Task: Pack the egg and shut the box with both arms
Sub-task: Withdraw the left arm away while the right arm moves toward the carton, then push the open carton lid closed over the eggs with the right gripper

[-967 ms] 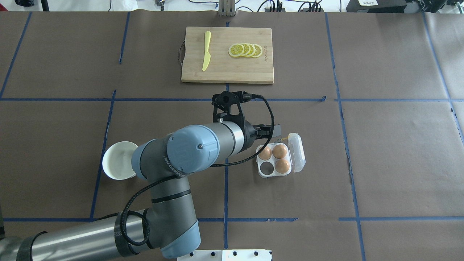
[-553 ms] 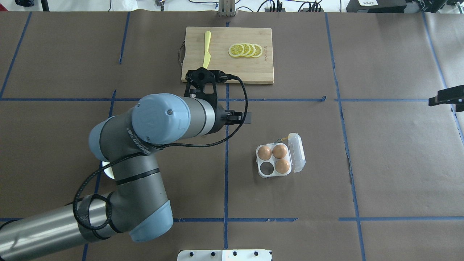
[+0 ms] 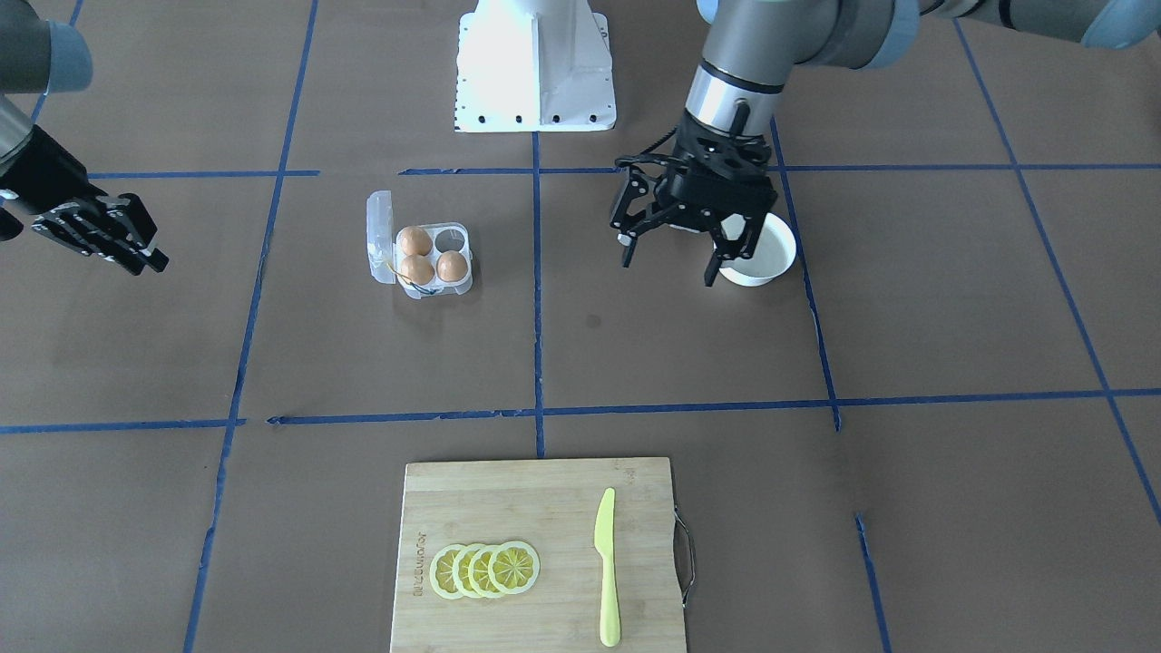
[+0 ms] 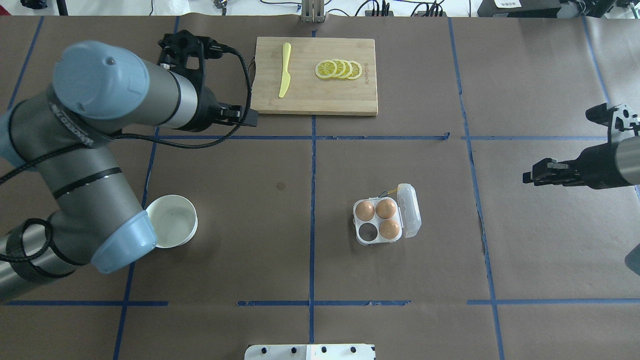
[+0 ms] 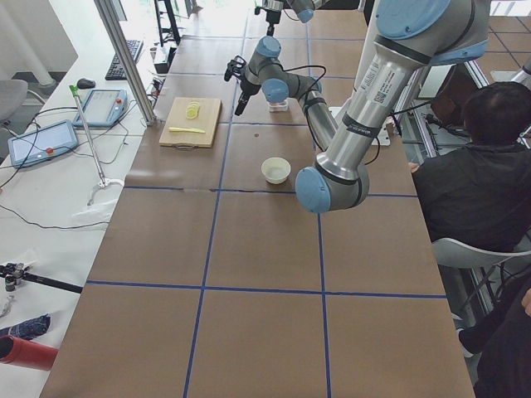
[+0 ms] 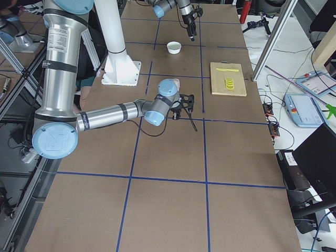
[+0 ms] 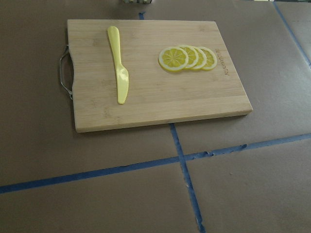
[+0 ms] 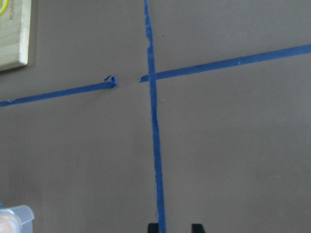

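The clear box lies right of the table's middle with its lid open to the right; it also shows in the front view. Three brown eggs sit in its cups, and the near-left cup is empty. My left gripper is open and empty, far left of the box beside the cutting board's near-left corner. My right gripper hovers well right of the box with its fingertips close together, holding nothing.
A white bowl stands empty at the near left, under my left arm. A wooden cutting board at the far middle carries a yellow knife and lemon slices. The white base block is at the robot's edge.
My left gripper has swung from just above the box to the far left, beside the cutting board. My right gripper has come in from the right edge.
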Tool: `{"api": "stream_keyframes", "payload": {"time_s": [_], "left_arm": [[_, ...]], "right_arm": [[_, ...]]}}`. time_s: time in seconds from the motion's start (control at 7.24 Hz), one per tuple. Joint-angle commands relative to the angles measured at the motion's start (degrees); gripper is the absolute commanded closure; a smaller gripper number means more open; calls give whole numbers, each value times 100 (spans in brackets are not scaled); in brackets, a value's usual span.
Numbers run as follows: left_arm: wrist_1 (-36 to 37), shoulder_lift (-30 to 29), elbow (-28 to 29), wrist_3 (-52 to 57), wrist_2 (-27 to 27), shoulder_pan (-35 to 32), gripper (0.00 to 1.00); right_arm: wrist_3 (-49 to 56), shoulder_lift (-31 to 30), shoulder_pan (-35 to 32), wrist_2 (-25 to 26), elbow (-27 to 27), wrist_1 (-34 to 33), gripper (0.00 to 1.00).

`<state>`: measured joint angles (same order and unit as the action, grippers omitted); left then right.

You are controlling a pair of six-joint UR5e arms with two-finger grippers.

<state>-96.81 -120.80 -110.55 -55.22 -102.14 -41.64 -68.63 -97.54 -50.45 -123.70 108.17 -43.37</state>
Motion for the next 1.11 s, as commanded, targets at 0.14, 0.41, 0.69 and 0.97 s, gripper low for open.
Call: {"api": "stream_keyframes", "payload": {"time_s": [0.14, 0.41, 0.69, 0.97], "left_arm": [[540, 547, -360, 721, -403, -643, 0], [540, 566, -362, 811, -429, -793, 0], [532, 584, -336, 811, -429, -793, 0], [532, 619, -327, 811, -438, -793, 0]], "right_arm": [[-1079, 865, 1620, 931, 143, 21, 100], [-1257, 1445, 2082, 1436, 4, -67, 100], [-1293, 2008, 2196, 1445, -147, -75, 100], [-1669, 3060, 2311, 1454, -244, -1054, 100]]}}
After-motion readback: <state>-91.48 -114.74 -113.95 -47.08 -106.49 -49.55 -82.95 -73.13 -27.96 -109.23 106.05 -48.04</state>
